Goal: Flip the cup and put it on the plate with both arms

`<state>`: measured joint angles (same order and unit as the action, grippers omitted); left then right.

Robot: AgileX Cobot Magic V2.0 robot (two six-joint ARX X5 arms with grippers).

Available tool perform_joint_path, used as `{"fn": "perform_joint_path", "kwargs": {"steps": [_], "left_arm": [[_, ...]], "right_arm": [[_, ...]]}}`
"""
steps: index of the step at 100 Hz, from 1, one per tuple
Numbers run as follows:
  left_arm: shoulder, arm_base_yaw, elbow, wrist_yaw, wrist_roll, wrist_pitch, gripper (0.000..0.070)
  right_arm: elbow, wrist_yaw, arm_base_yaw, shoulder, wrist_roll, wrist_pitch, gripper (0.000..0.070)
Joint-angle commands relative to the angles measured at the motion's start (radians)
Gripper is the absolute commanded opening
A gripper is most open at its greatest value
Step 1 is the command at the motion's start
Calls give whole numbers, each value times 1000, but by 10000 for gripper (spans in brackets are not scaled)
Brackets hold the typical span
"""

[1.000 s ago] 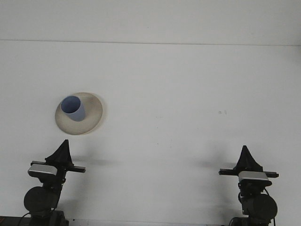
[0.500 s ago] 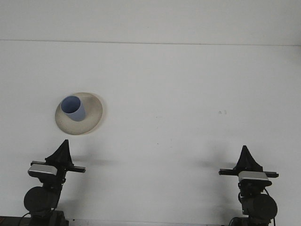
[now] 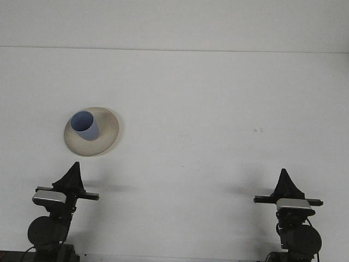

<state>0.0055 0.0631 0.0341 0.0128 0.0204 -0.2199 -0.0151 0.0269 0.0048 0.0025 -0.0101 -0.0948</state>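
A wide white table runs back to a pale wall. The blue cup stands mouth-up on the beige plate, left of centre. Left gripper and right gripper sit at the near edge, tips together, holding nothing.

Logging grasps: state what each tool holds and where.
Nothing is held. The left tool and right tool sit apart from the cup, which stands on the plate.

The cup stands on the plate at ten o'clock on the surface, with the left tool just below at seven o'clock and the right tool at five.
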Motion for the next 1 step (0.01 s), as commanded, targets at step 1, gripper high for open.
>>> {"fn": "perform_joint_path", "kwargs": {"steps": [1], "left_arm": [[-2, 0, -20, 2, 14, -10, 12]], "right_arm": [[2, 0, -2, -1, 13, -11, 6]]}}
